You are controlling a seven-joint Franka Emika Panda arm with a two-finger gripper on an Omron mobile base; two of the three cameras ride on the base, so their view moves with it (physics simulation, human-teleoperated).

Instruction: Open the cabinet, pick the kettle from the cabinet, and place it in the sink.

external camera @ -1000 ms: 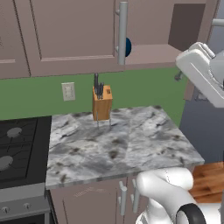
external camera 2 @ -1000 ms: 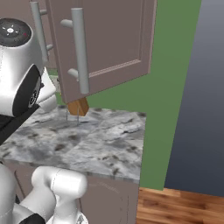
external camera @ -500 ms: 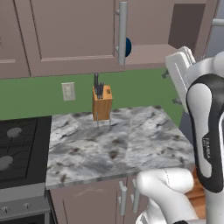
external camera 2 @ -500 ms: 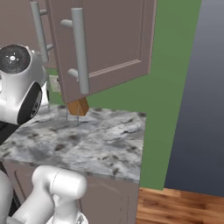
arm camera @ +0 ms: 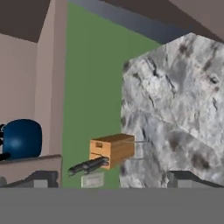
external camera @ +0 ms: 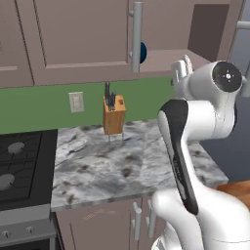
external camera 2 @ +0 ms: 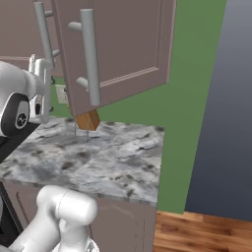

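The cabinet's right door [external camera 2: 123, 49] stands swung open, its grey bar handle [external camera 2: 90, 64] facing the room; the left door [external camera: 73, 39] is shut. The blue kettle [external camera: 143, 52] sits on the cabinet shelf just behind the left door's handle, and the hand view has the kettle [arm camera: 22, 139] at its left edge. My gripper [external camera: 181, 68] hovers right of the kettle, below the open cabinet's floor, apart from it. In the hand view the gripper [arm camera: 113, 180] is open, with nothing between its fingertips [arm camera: 41, 179]. The sink is out of view.
A wooden knife block [external camera: 114, 116] stands at the back of the grey marble counter [external camera: 122, 166], below the kettle. A black stovetop [external camera: 19, 166] lies to the left. The counter ends on the right at a drop to the wooden floor [external camera 2: 197, 231].
My arm has swung in from the right edge toward the open cabinet, bringing the hand closer to the kettle. The jaws have stayed wide open and the door has not moved.
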